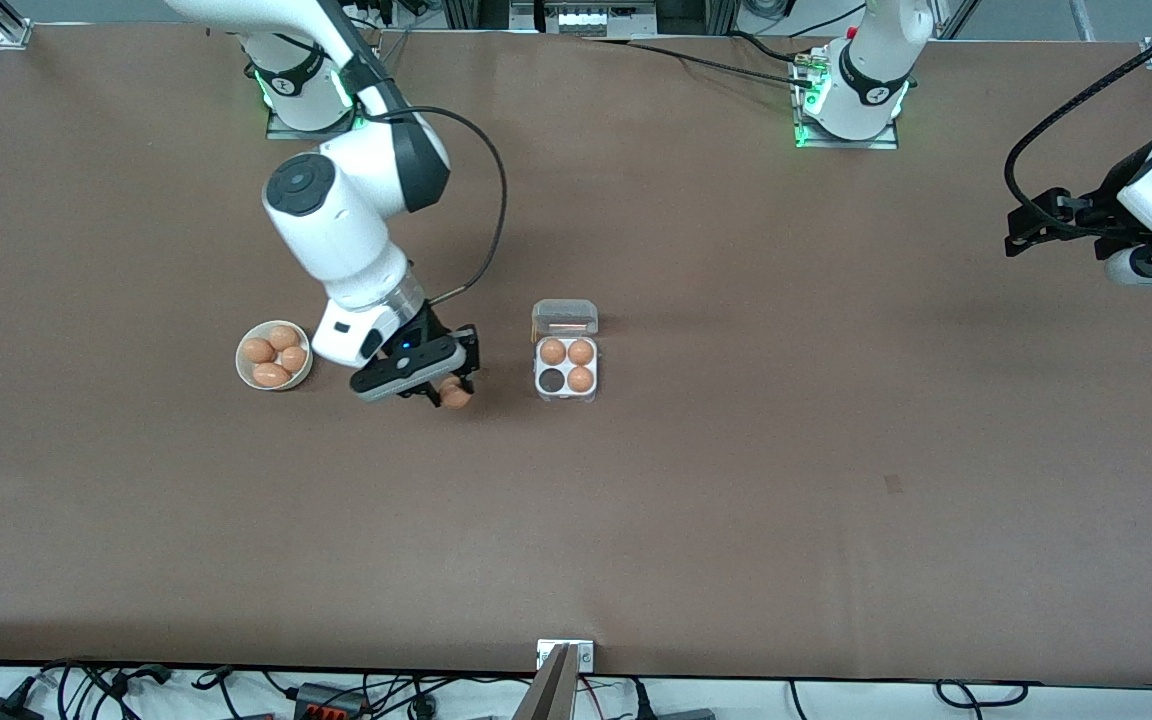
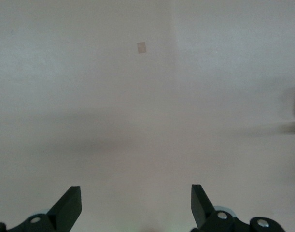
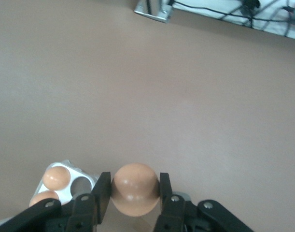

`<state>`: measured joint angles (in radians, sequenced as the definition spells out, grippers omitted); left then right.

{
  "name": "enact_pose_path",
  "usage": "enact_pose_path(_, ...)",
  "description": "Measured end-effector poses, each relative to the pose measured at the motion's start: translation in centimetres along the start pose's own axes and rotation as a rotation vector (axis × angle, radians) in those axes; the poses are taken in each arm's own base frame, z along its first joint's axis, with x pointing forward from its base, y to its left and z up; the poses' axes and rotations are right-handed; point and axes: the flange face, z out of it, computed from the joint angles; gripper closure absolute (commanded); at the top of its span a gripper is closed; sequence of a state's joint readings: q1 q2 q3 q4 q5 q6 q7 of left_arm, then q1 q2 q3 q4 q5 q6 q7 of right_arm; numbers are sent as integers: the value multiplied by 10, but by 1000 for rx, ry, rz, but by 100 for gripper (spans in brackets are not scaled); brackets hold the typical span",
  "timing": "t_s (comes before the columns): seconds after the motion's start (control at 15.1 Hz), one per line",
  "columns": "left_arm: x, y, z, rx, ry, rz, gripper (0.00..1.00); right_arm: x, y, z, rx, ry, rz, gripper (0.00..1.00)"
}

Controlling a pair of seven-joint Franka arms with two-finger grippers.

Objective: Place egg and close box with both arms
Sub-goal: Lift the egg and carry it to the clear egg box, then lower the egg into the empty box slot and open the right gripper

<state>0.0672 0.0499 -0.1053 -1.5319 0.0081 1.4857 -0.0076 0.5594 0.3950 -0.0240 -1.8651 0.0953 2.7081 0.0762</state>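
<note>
My right gripper (image 1: pixel 452 388) is shut on an orange-brown egg (image 1: pixel 454 393), held over the bare table between the bowl and the box. The right wrist view shows the egg (image 3: pixel 135 188) clamped between both fingers. The box (image 1: pixel 567 366) is a small clear four-cell carton with its lid (image 1: pixel 565 318) open, tipped back toward the robots' bases. It holds three eggs, and one cell (image 1: pixel 549 381) is empty. Part of the box (image 3: pixel 65 181) shows in the right wrist view. My left gripper (image 2: pixel 136 203) is open and empty, up in the air over the left arm's end of the table.
A round white bowl (image 1: pixel 241 361) with several eggs stands beside the right gripper, toward the right arm's end. A small dark mark (image 1: pixel 893 484) lies on the brown table, and it also shows in the left wrist view (image 2: pixel 141 47). A metal bracket (image 1: pixel 565 655) sits at the table's near edge.
</note>
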Motion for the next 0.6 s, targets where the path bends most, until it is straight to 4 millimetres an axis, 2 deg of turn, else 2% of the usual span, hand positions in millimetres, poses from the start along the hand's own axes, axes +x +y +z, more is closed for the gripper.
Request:
enact_pose_path(0.27, 0, 0, 0, 0, 0, 0, 0, -29, -53, 33, 36, 58, -76, 81)
enact_pose_path(0.6, 0, 0, 0, 0, 0, 0, 0, -56, -79, 77, 52, 89, -119, 81)
